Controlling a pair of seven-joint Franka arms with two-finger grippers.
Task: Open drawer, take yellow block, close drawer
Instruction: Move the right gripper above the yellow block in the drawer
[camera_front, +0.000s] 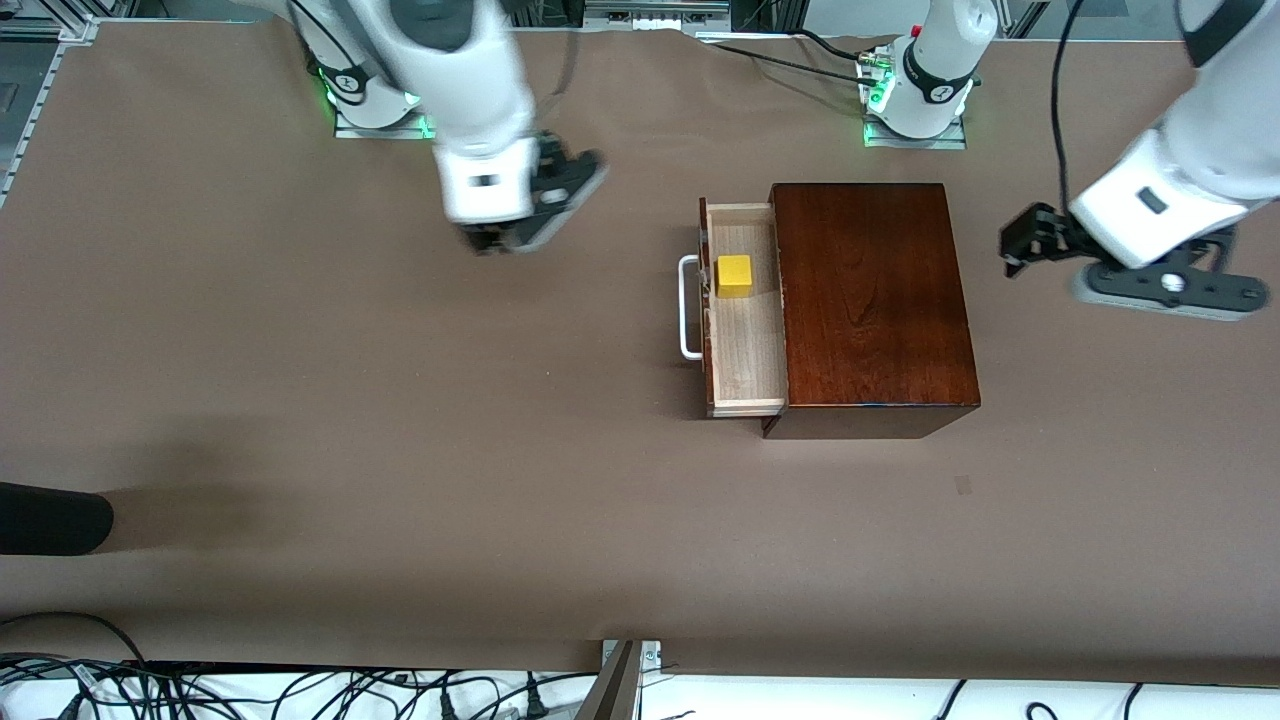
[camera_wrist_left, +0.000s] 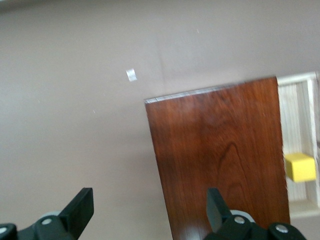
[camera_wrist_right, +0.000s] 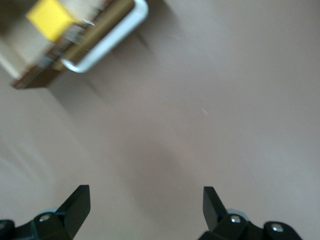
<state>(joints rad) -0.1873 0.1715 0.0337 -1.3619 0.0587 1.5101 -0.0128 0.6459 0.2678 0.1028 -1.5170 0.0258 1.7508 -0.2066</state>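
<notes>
The pale-wood drawer (camera_front: 745, 345) with its white bar handle (camera_front: 688, 307) stands open from the glossy mahogany box (camera_front: 870, 300) on the brown table (camera_front: 400, 450). Inside sits a small bright-yellow cube (camera_front: 733, 275), seemingly light and rigid, best pinched across flat sides. The right claw (camera_front: 520, 235) and the left claw (camera_front: 1030, 245) hover over the table, both spread wide and empty.

A table (camera_front: 300, 400) covered in plain brown paper carried everything. A glossy mahogany box (camera_front: 870, 300) stood directly on it, toward the left arm's end of the table. Its drawer (camera_front: 745, 345) was pulled out on the side facing the right arm's end, with the white handle (camera_front: 688, 308) outermost. A small pale scrap (camera_front: 963, 485) lay on the paper nearer to the front camera than the box. A dark rounded object (camera_front: 50, 518) rested at the table's edge, well apart from the box, at the right arm's end.
</notes>
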